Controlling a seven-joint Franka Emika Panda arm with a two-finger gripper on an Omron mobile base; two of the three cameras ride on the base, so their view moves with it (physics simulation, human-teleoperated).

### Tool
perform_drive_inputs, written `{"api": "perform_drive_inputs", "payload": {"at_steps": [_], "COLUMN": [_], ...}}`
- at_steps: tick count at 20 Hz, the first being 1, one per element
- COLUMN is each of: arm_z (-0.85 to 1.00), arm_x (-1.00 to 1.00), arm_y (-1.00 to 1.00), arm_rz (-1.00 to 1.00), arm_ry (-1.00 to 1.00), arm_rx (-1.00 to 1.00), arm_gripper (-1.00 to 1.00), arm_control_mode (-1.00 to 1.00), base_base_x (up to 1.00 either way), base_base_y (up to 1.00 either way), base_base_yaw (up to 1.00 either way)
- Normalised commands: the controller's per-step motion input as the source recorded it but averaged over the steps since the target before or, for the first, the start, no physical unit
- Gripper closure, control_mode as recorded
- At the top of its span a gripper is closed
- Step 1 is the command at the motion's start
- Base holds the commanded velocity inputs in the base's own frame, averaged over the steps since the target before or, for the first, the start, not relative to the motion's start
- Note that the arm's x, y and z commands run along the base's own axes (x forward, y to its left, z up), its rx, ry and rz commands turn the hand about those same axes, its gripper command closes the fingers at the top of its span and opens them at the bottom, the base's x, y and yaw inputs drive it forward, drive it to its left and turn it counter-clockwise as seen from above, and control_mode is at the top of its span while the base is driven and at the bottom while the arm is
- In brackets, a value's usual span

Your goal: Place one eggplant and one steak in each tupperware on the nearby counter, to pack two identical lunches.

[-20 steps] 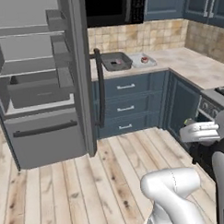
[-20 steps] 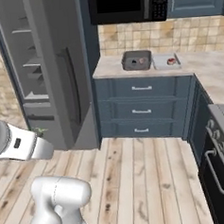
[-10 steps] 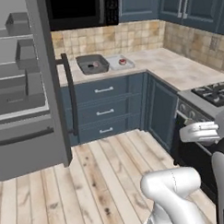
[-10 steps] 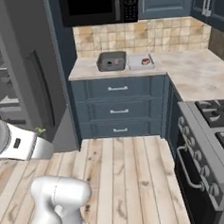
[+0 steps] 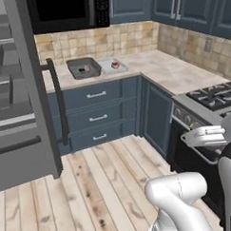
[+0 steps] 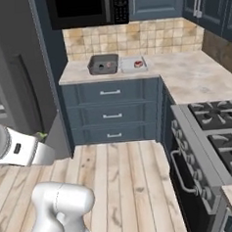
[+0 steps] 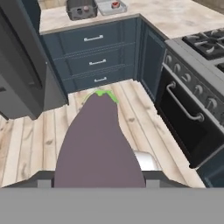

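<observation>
Your gripper (image 7: pixel 99 186) is pinching an eggplant (image 7: pixel 98 144). You are carrying it to the counter (image 7: pixel 166 13). Next, drive toward the tubs (image 7: pixel 81 8) at 12 o'clock.

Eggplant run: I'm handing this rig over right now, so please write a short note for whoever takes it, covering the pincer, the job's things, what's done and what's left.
Pincer: shut on an eggplant, carried out over the wood floor, short of the counter.
Tupperware: the dark grey tub and the pale grey tray sit side by side on the counter near the fridge end.
Done: a reddish piece, likely a steak, lies in the tray; something small lies in the tub, too small to name.
Left: bring this eggplant to a container, then check both and fill whatever is missing.
</observation>
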Motion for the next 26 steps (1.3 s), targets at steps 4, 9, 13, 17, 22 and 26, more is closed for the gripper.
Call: {"api": "perform_drive_inputs", "payload": {"at_steps": [4,9,13,17,22,26], "arm_z": [0.00,0.00,0.00,0.00,0.00,0.00], "arm_x": [0.00,0.00,0.00,0.00,0.00,0.00], "arm_y": [0.00,0.00,0.00,0.00,0.00,0.00], "arm_rz": [0.00,0.00,0.00,0.00,0.00,0.00], "arm_ry": [0.00,0.00,0.00,0.00,0.00,0.00], "arm_rx": [0.00,0.00,0.00,0.00,0.00,0.00], "arm_gripper": [1.00,1.00,1.00,1.00,1.00,1.00], "arm_control_mode": [1.00,1.00,1.00,1.00,1.00,1.00], "base_base_x": [0.70,0.99,1.00,1.00,0.99,1.00], "base_base_y": [-0.88,-0.92,-0.78,-0.97,-0.79,-0.07], "base_base_yaw": [0.00,0.00,0.00,0.00,0.00,0.00]}}
